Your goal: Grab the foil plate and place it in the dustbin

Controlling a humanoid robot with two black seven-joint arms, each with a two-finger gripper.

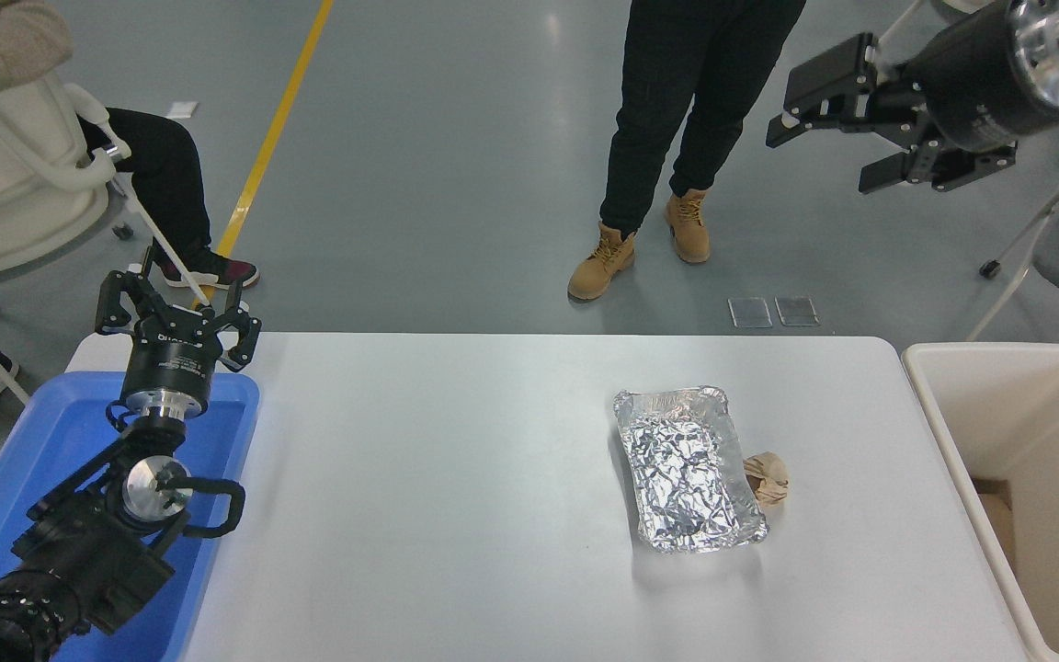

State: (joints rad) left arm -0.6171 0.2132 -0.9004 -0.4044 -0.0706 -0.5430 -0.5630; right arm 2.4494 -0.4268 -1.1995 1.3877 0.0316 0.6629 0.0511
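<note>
At the far left the left gripper (176,300) hangs parked with fingers spread over a blue tray (51,432). Open white table (438,496) stretches to the foil plate (688,467), empty, right of centre, a brown paper ball (767,478) touching its right rim. The right gripper (847,119) hovers high, fingers spread wide (well clear of everything). The dustbin (1026,441) stands against the table's right edge.

The dustbin (980,418) runs off the right and bottom edges. The right arm (998,69) is cut at the top right corner — only its front shows. The paper ball (769,479) sits partly behind the plate (688,469).
</note>
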